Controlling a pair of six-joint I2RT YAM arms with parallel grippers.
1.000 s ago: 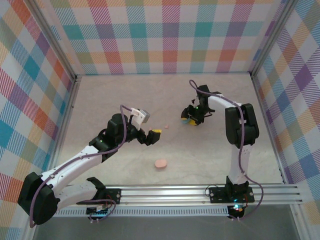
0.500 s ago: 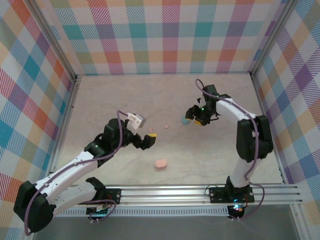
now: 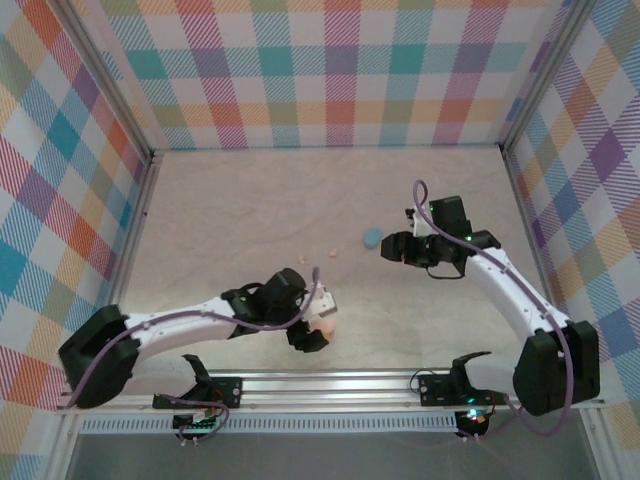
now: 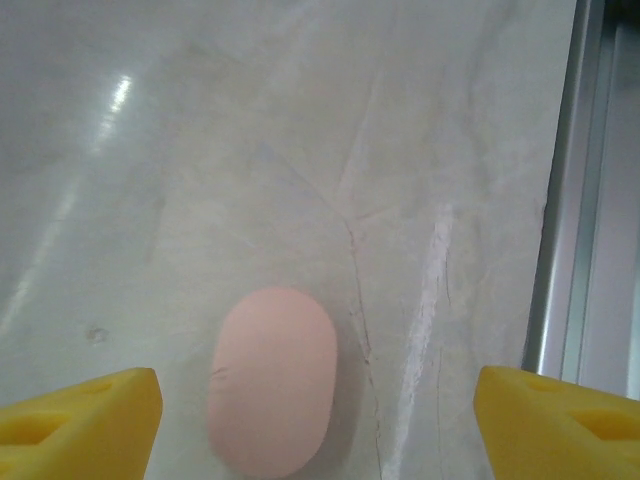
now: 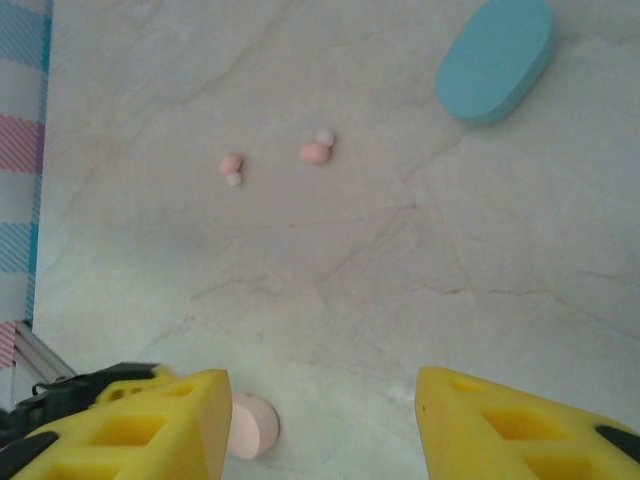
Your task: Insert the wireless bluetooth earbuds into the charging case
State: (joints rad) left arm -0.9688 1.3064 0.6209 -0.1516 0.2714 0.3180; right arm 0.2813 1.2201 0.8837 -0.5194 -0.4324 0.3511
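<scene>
A closed pink oval charging case [image 4: 272, 380] lies on the table between the yellow fingers [image 4: 80, 420] of my left gripper [image 4: 320, 425], which is open and touches nothing. From above, that gripper [image 3: 315, 333] hangs over the pink case [image 3: 327, 327] near the front rail. Two tiny pale pink earbuds [image 5: 231, 165] [image 5: 316, 150] lie loose on the table. A closed light blue case [image 5: 495, 58] rests beyond them, and from above this blue case [image 3: 372, 237] sits just left of my right gripper [image 3: 392, 246]. My right gripper [image 5: 320, 430] is open and empty.
The metal front rail [image 4: 590, 200] runs close to the right of the pink case. Checked walls [image 3: 320, 70] enclose the table on three sides. The marbled tabletop [image 3: 230, 210] stretches out at the back left.
My left arm swung down to the near edge and now straddles the pink case, its jaws slightly narrower. My right gripper drew back to the right, away from the blue case.
</scene>
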